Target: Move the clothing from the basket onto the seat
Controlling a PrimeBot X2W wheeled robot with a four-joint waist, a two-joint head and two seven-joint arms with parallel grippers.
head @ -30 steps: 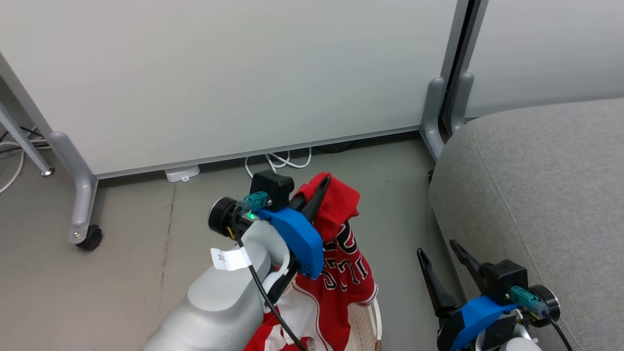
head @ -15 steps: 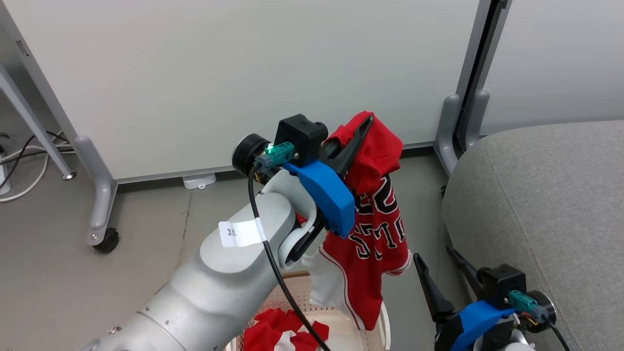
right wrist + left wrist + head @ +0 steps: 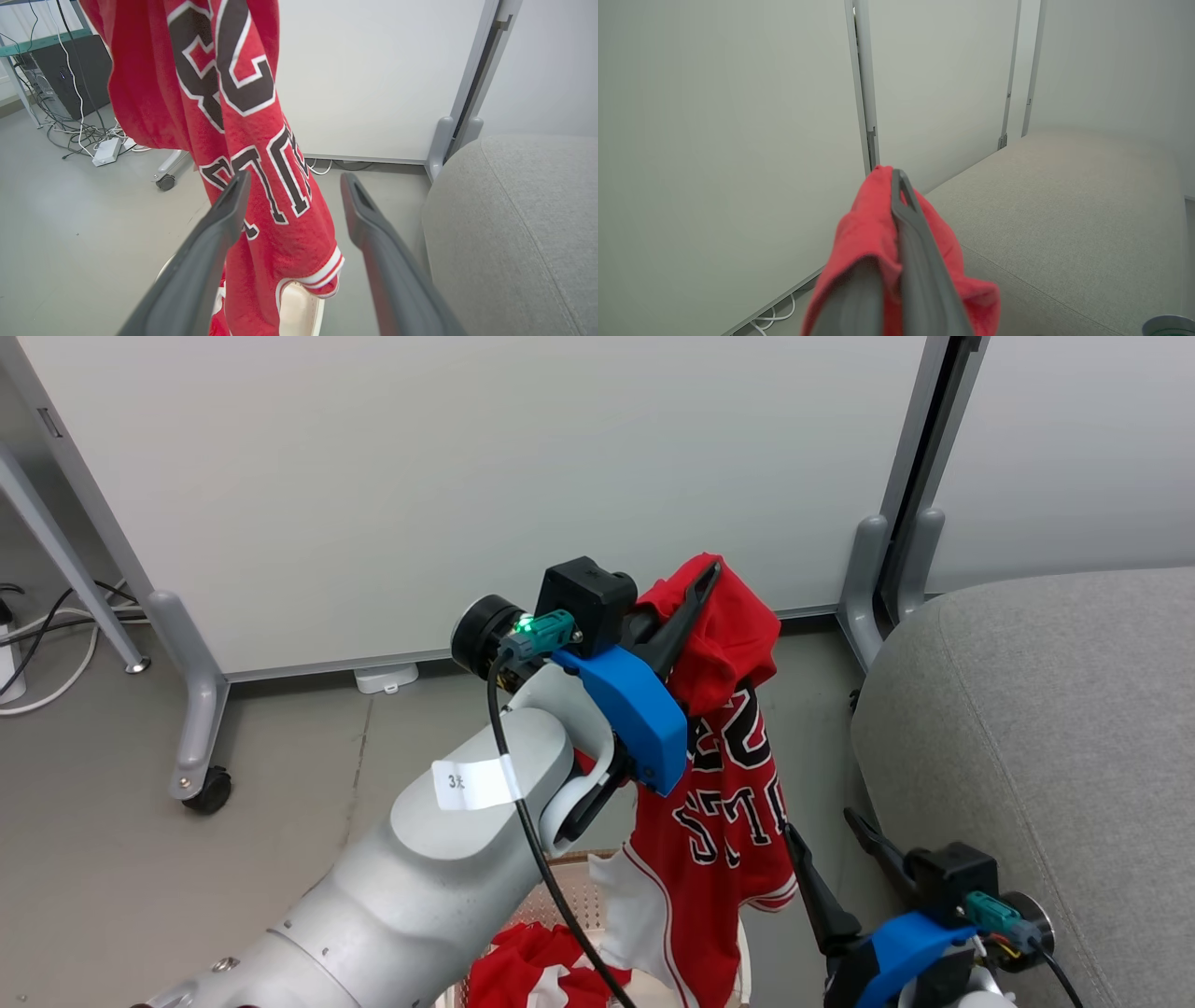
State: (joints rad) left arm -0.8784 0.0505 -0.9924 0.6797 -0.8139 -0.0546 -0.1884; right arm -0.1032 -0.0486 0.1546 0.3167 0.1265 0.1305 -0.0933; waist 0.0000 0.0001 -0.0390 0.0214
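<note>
Red jersey [image 3: 724, 793] dangles from clenched left gripper [image 3: 708, 577] over basket [image 3: 299, 310] rim, near seat [image 3: 1027, 709] edge; right gripper [image 3: 820, 826] gapes.

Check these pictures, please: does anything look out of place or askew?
Nothing is damaged or spilled. The jersey hangs bunched from the shut left gripper, with its lettering upside down and its lower end over the basket. A second red garment lies crumpled in the basket, not on the seat.

Left pincer [image 3: 709, 575] held high and clamped; right pincer [image 3: 820, 823] low, fingers spread wide.
</note>
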